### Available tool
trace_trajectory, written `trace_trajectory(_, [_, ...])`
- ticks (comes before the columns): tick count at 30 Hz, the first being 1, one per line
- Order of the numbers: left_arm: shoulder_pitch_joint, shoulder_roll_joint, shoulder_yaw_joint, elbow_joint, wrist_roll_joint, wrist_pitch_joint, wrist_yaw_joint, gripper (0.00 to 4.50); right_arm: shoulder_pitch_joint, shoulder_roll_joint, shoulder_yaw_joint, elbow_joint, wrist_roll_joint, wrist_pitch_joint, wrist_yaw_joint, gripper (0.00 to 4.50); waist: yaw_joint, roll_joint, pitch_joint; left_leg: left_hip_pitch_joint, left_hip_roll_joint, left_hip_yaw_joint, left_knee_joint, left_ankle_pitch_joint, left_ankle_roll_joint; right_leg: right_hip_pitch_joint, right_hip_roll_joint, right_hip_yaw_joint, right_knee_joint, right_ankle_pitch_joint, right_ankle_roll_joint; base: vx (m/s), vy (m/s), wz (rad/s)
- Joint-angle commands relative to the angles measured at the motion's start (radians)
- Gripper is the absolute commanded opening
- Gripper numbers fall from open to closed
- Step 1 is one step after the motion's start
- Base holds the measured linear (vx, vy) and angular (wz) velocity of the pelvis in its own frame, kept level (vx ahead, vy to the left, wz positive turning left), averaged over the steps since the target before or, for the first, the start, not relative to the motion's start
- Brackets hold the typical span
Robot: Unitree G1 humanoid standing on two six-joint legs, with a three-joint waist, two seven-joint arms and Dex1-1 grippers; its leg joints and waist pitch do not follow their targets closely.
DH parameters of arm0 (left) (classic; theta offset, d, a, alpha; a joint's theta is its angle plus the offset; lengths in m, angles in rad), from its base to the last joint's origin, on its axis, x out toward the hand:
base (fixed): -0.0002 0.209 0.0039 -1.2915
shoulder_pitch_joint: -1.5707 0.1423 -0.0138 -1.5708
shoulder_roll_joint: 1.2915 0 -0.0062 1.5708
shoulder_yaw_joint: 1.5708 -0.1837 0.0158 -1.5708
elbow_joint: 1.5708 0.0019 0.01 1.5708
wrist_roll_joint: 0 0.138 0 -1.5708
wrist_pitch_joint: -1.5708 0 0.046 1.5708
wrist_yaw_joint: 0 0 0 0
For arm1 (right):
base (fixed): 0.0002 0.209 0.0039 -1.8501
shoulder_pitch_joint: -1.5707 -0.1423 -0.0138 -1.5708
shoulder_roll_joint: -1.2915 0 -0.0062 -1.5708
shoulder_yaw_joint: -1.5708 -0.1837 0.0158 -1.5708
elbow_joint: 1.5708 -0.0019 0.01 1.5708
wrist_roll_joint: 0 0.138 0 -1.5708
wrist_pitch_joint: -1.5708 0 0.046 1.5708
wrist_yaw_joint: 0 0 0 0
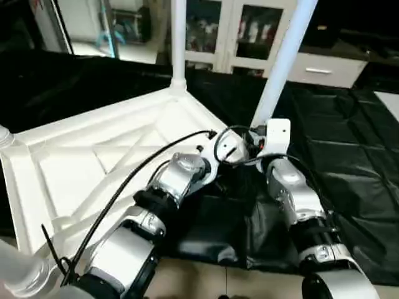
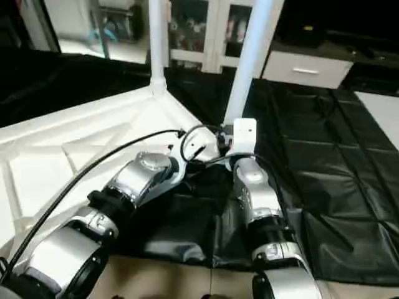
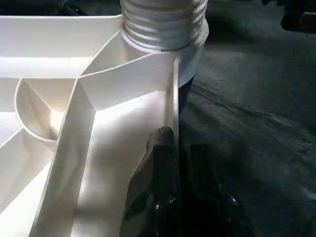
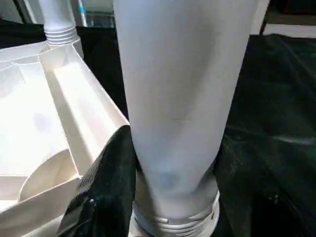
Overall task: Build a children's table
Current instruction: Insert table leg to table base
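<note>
From the head camera I see the white tabletop (image 1: 93, 162) lying upside down on a black sheet (image 1: 349, 156) that covers the floor, with its ribbed, X-braced underside facing up. It takes the left part of the sheet, and its near right corner points toward the middle, where my two arms meet. At the far corner of the tabletop one white leg (image 1: 178, 37) stands upright in its socket. At the far left edge another round socket (image 1: 5, 138) is partly visible.

My left tool (image 3: 165, 177) is at the right rim of the tabletop, close to the corner socket. In the left wrist view its black fingers (image 3: 153, 168) are together on the thin rim wall, one finger inside the rim and the other outside over the black sheet. Just beyond them the threaded end of a leg (image 3: 165, 22) sits in that corner socket.

To the right, my right tool (image 4: 168, 168) is clamped on the second leg (image 1: 283, 56), low down, just above its threads. This leg rises from the corner and leans a little to the right. One black finger (image 4: 106, 182) presses its side.

Behind the sheet stands a white cabinet with glass doors (image 1: 240, 31).
</note>
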Motion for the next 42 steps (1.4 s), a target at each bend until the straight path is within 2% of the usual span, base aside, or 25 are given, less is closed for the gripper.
trace_trajectory(1, [-0.059, 0.004, 0.009, -0.034, -0.007, -0.094, -0.016, 0.0, 0.047, -0.008, -0.016, 0.037, 0.041, 0.044, 0.067, 2.49, 0.007, -0.001, -0.08, -0.003, 0.026, 0.001, -0.065, -0.128, 0.096, 0.065, -0.061, 0.05, -0.052, -0.234, -0.189, 0.0, 0.0, 0.0])
trace_trajectory(4, [-0.058, 0.007, 0.001, -0.029, -0.008, -0.104, -0.035, 0.0, 0.059, -0.027, -0.025, 0.004, 0.052, 0.041, 0.097, 2.71, 0.011, 0.0, -0.077, 0.001, 0.03, 0.002, -0.066, -0.155, 0.09, 0.062, -0.061, 0.05, -0.057, -0.272, -0.188, 0.0, 0.0, 0.0])
trace_trajectory(5, [-0.055, 0.009, -0.003, -0.031, -0.005, -0.109, -0.046, 0.0, 0.07, -0.035, -0.026, -0.024, 0.06, 0.05, 0.117, 2.71, 0.011, 0.001, -0.077, 0.0, 0.029, 0.002, -0.066, -0.16, 0.088, 0.062, -0.061, 0.05, -0.058, -0.282, -0.186, 0.0, 0.0, 0.0])
trace_trajectory(6, [-0.048, 0.014, -0.012, -0.039, -0.002, -0.115, -0.07, 0.0, 0.092, -0.055, -0.027, -0.075, 0.07, 0.061, 0.148, 2.96, 0.012, -0.002, -0.076, -0.001, 0.028, 0.002, -0.068, -0.168, 0.083, 0.064, -0.06, 0.05, -0.06, -0.301, -0.175, 0.0, 0.0, 0.0])
trace_trajectory(7, [-0.039, 0.019, -0.021, -0.05, 0.001, -0.117, -0.095, 0.0, 0.114, -0.078, -0.027, -0.126, 0.079, 0.073, 0.176, 3.05, 0.016, 0.0, -0.074, 0.004, 0.029, 0.003, -0.068, -0.18, 0.081, 0.059, -0.059, 0.051, -0.066, -0.32, -0.167, 0.0, 0.0, 0.0])
trace_trajectory(10, [-0.028, 0.027, -0.029, -0.062, 0.002, -0.123, -0.116, 0.0, 0.143, -0.113, -0.027, -0.186, 0.084, 0.095, 0.207, 3.14, 0.023, -0.001, -0.077, 0.002, 0.031, 0.002, -0.069, -0.168, 0.079, 0.06, -0.06, 0.054, -0.06, -0.309, -0.163, 0.0, 0.0, 0.0])
trace_trajectory(12, [-0.011, 0.036, -0.041, -0.084, 0.0, -0.115, -0.155, 0.0, 0.175, -0.155, -0.032, -0.247, 0.1, 0.118, 0.256, 3.44, 0.025, -0.003, -0.077, 0.0, 0.031, 0.003, -0.068, -0.158, 0.08, 0.061, -0.061, 0.055, -0.058, -0.298, -0.167, 0.0, 0.0, 0.0])
trace_trajectory(14, [0.021, 0.058, -0.062, -0.129, -0.008, -0.109, -0.226, 0.0, 0.223, -0.238, -0.031, -0.33, 0.121, 0.147, 0.356, 3.52, 0.033, -0.004, -0.079, 0.0, 0.033, 0.004, -0.065, -0.138, 0.094, 0.064, -0.061, 0.057, -0.054, -0.269, -0.171, 0.0, 0.0, 0.0])
trace_trajectory(15, [0.04, 0.074, -0.078, -0.154, -0.011, -0.122, -0.274, 0.0, 0.249, -0.289, -0.027, -0.375, 0.145, 0.169, 0.435, 3.63, 0.035, -0.004, -0.076, 0.001, 0.032, 0.007, -0.064, -0.129, 0.11, 0.06, -0.057, 0.059, -0.052, -0.242, -0.185, 0.0, 0.0, 0.0])
trace_trajectory(16, [0.048, 0.082, -0.085, -0.164, -0.012, -0.128, -0.295, 0.0, 0.26, -0.311, -0.026, -0.395, 0.157, 0.179, 0.47, 3.78, 0.039, -0.006, -0.076, -0.005, 0.032, 0.007, -0.063, -0.123, 0.124, 0.063, -0.058, 0.062, -0.049, -0.234, -0.189, 0.0, 0.0, 0.0])
trace_trajectory(17, [0.058, 0.092, -0.094, -0.177, -0.012, -0.131, -0.323, 0.0, 0.278, -0.343, -0.025, -0.427, 0.175, 0.196, 0.525, 3.78, 0.041, -0.003, -0.076, -0.006, 0.031, 0.007, -0.063, -0.126, 0.126, 0.063, -0.059, 0.061, -0.049, -0.239, -0.189, 0.0, 0.0, 0.0])
trace_trajectory(18, [0.067, 0.103, -0.102, -0.188, -0.013, -0.129, -0.348, 0.0, 0.294, -0.378, -0.017, -0.452, 0.188, 0.203, 0.584, 3.9, 0.043, -0.004, -0.074, -0.003, 0.032, 0.008, -0.062, -0.142, 0.127, 0.059, -0.058, 0.062, -0.053, -0.261, -0.185, 0.0, 0.0, 0.0])
trace_trajectory(21, [0.105, 0.146, -0.14, -0.252, -0.027, -0.115, -0.46, 0.0, 0.342, -0.489, 0.015, -0.493, 0.186, 0.193, 0.736, 4.14, 0.048, -0.005, -0.069, -0.001, 0.035, 0.006, -0.066, -0.19, 0.107, 0.057, -0.06, 0.06, -0.062, -0.358, -0.16, 0.0, 0.0, 0.0])
trace_trajectory(23, [0.12, 0.162, -0.152, -0.28, -0.039, -0.102, -0.501, 0.0, 0.356, -0.522, 0.024, -0.499, 0.198, 0.188, 0.801, 4.3, 0.048, -0.004, -0.066, 0.004, 0.036, 0.006, -0.068, -0.215, 0.095, 0.051, -0.06, 0.06, -0.069, -0.406, -0.149, 0.0, 0.0, 0.0])
trace_trajectory(24, [0.128, 0.17, -0.158, -0.292, -0.045, -0.105, -0.525, 0.0, 0.361, -0.536, 0.031, -0.5, 0.204, 0.186, 0.83, 4.35, 0.049, 0.001, -0.066, 0.01, 0.036, 0.007, -0.067, -0.238, 0.086, 0.046, -0.06, 0.06, -0.074, -0.429, -0.147, 0.0, 0.0, 0.0])
trace_trajectory(25, [0.141, 0.185, -0.172, -0.313, -0.052, -0.116, -0.566, 0.0, 0.367, -0.555, 0.044, -0.501, 0.212, 0.186, 0.876, 4.43, 0.048, -0.002, -0.065, 0.012, 0.037, 0.007, -0.068, -0.249, 0.08, 0.044, -0.058, 0.06, -0.075, -0.437, -0.147, 0.0, 0.0, 0.0])
trace_trajectory(26, [0.144, 0.189, -0.176, -0.321, -0.053, -0.118, -0.577, 0.0, 0.369, -0.56, 0.048, -0.504, 0.215, 0.187, 0.887, 4.43, 0.049, -0.002, -0.065, 0.012, 0.038, 0.007, -0.068, -0.255, 0.08, 0.045, -0.059, 0.061, -0.076, -0.442, -0.148, 0.0, 0.0, 0.0])
trace_trajectory(27, [0.156, 0.201, -0.185, -0.342, -0.06, -0.132, -0.614, 0.0, 0.372, -0.572, 0.06, -0.509, 0.22, 0.193, 0.915, 4.48, 0.05, 0.002, -0.064, 0.014, 0.04, 0.006, -0.07, -0.265, 0.077, 0.042, -0.06, 0.062, -0.077, -0.449, -0.147, 0.0, 0.0, 0.0])
trace_trajectory(30, [0.163, 0.208, -0.187, -0.355, -0.055, -0.128, -0.629, 0.0, 0.37, -0.579, 0.084, -0.506, 0.217, 0.188, 0.955, 4.48, 0.047, 0.002, -0.062, 0.012, 0.039, 0.004, -0.072, -0.29, 0.065, 0.041, -0.059, 0.061, -0.08, -0.478, -0.136, 0.0, 0.0, 0.0])
trace_trajectory(32, [0.165, 0.212, -0.189, -0.365, -0.053, -0.125, -0.641, 0.0, 0.35, -0.567, 0.117, -0.47, 0.178, 0.16, 0.961, 4.48, 0.045, 0.002, -0.061, 0.009, 0.038, 0.002, -0.072, -0.292, 0.059, 0.042, -0.06, 0.06, -0.082, -0.497, -0.125, 0.0, 0.0, 0.0])
trace_trajectory(33, [0.166, 0.215, -0.19, -0.373, -0.055, -0.12, -0.647, 0.0, 0.34, -0.561, 0.128, -0.453, 0.16, 0.15, 0.963, 4.48, 0.047, 0.005, -0.063, 0.008, 0.038, 0.0, -0.073, -0.287, 0.055, 0.044, -0.063, 0.06, -0.08, -0.498, -0.122, 0.0, 0.0, 0.0])
trace_trajectory(34, [0.166, 0.215, -0.191, -0.374, -0.055, -0.119, -0.648, 0.0, 0.331, -0.555, 0.135, -0.437, 0.149, 0.14, 0.962, 4.48, 0.044, 0.002, -0.062, 0.005, 0.036, 0.001, -0.072, -0.286, 0.054, 0.045, -0.061, 0.059, -0.084, -0.507, -0.115, 0.0, 0.0, 0.0])
trace_trajectory(36, [0.165, 0.216, -0.192, -0.377, -0.056, -0.117, -0.65, 0.0, 0.316, -0.544, 0.146, -0.41, 0.131, 0.123, 0.961, 4.48, 0.043, 0.001, -0.064, 0.004, 0.035, 0.001, -0.071, -0.275, 0.052, 0.045, -0.063, 0.059, -0.082, -0.507, -0.115, 0.0, 0.0, 0.0])
trace_trajectory(37, [0.165, 0.219, -0.195, -0.383, -0.058, -0.114, -0.654, 0.0, 0.295, -0.535, 0.157, -0.379, 0.119, 0.106, 0.957, 4.48, 0.046, 0.002, -0.065, 0.007, 0.035, 0.001, -0.07, -0.269, 0.053, 0.042, -0.062, 0.06, -0.081, -0.497, -0.119, 0.0, 0.0, 0.0])
trace_trajectory(42, [0.166, 0.222, -0.195, -0.391, -0.053, -0.11, -0.661, 0.0, 0.267, -0.532, 0.177, -0.33, 0.101, 0.075, 0.974, 4.48, 0.044, 0.004, -0.067, -0.001, 0.037, 0.0, -0.072, -0.247, 0.058, 0.05, -0.06, 0.062, -0.07, -0.422, -0.144, 0.0, 0.0, 0.0])
